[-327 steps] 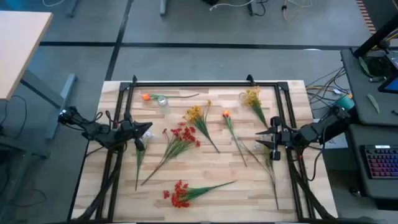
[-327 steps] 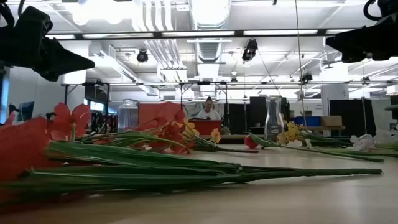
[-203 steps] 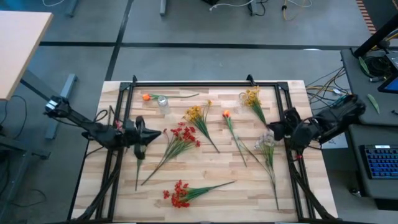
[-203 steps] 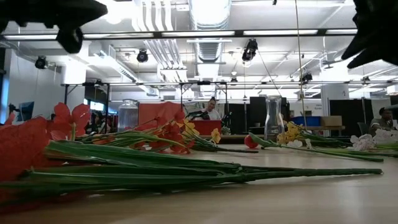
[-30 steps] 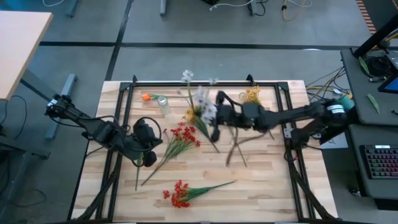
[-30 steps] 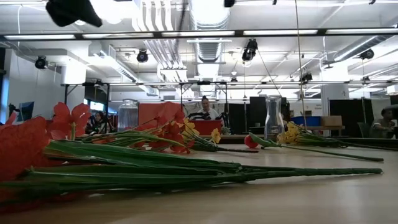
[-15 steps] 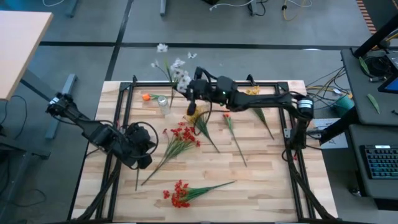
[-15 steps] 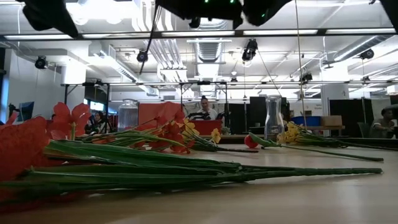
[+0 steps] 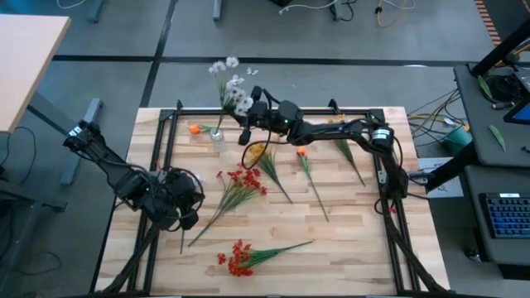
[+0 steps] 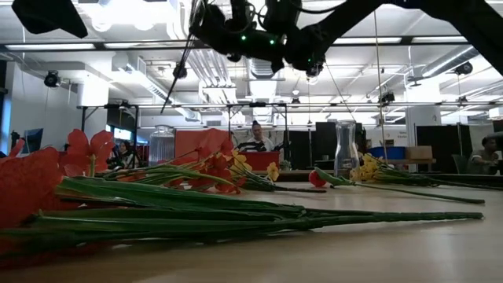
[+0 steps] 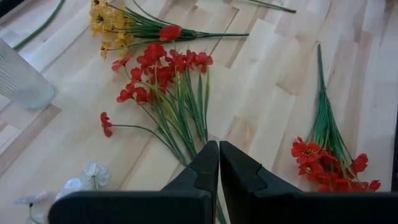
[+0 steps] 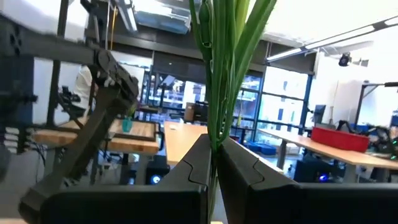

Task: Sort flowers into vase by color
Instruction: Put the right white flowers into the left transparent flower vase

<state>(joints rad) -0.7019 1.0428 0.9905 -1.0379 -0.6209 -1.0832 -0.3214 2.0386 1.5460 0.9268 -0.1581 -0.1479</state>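
Flowers mostly lie loose on the desk [image 9: 356, 232]; sorting looks barely begun. The right gripper [image 9: 246, 112], clenched on the stems of a white spray [image 9: 232, 83], holds it upright over the clear vase [image 9: 217, 137] at the far left of the desk, its stems not yet clearly in. A second clear vase [image 10: 344, 147] shows in the low view. On the desk I count two red sprays [image 9: 240, 184], two yellow sprays [image 9: 258, 151] and two single orange blooms [image 9: 301, 152]. The left gripper [image 11: 218, 163] hangs clenched and empty above the red flowers.
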